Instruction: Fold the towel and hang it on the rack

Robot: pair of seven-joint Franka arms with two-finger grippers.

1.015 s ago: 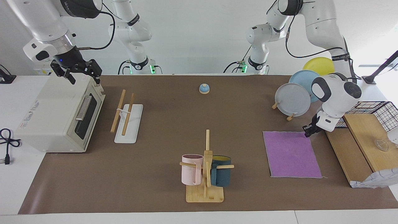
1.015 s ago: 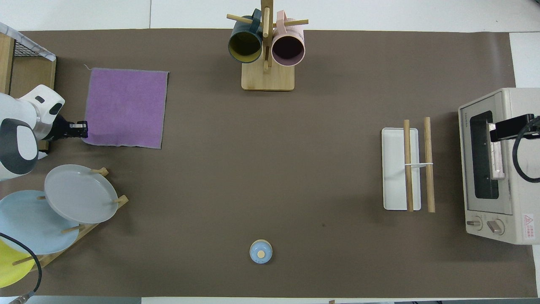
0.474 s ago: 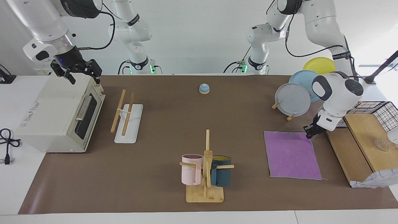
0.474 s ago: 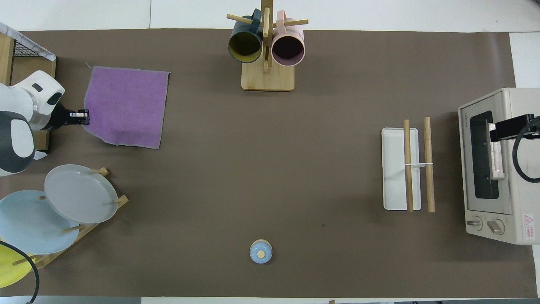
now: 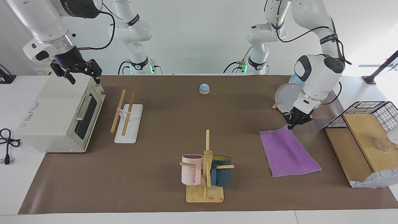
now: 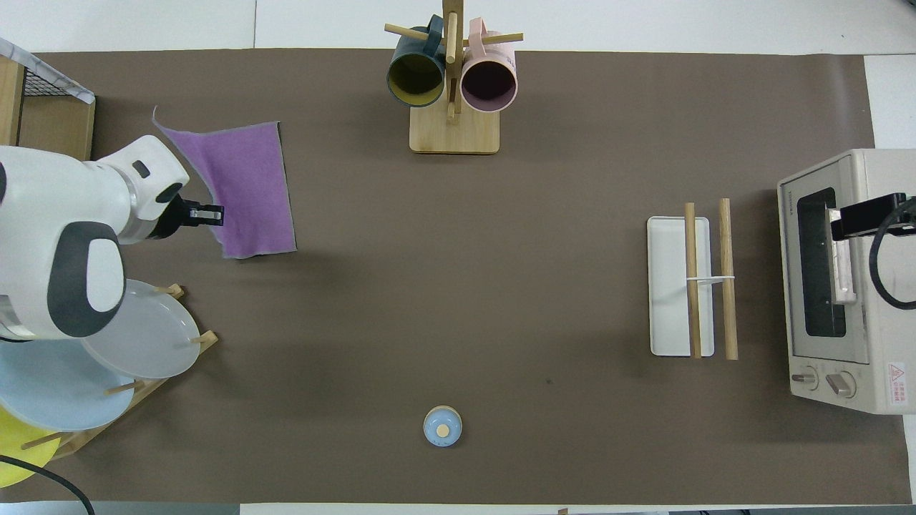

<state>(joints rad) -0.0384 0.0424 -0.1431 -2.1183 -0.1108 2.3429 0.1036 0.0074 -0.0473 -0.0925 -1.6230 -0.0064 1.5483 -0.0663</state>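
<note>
towel (image 5: 287, 152) lies toward the left arm's end of the brown table mat (image 5: 161, 186), purple face up, with one of its corners nearer the robots pinched and lifted off the mat so the cloth slopes up to that corner while its farther edge lies flat. the left gripper (image 5: 293, 122) is clamped on that raised corner, fingertips together on the fabric, and it hangs over the mat just in front of the grey plate (image 5: 287, 98) on the plate stand; in the overhead view the gripper (image 6: 207, 212) sits over the towel (image 6: 250, 186) and the arm's white wrist is left of the cloth. whether any of the dark underside shows at the lifted corner is hard to say from these angles. the rack (image 5: 126, 115), two light wooden rods on a white flat base, stands toward the right arm's end of the table, just beside the toaster oven (image 5: 59, 115) and well apart from the towel. the right gripper (image 5: 83, 74) waits above the toaster oven's top with its fingers spread and nothing between them. a mug tree (image 5: 205, 168) with a pink and a dark mug stands between towel and rack, farther from the robots than the rack, and a small blue bell (image 5: 204, 88) sits near the robots' edge.
</note>
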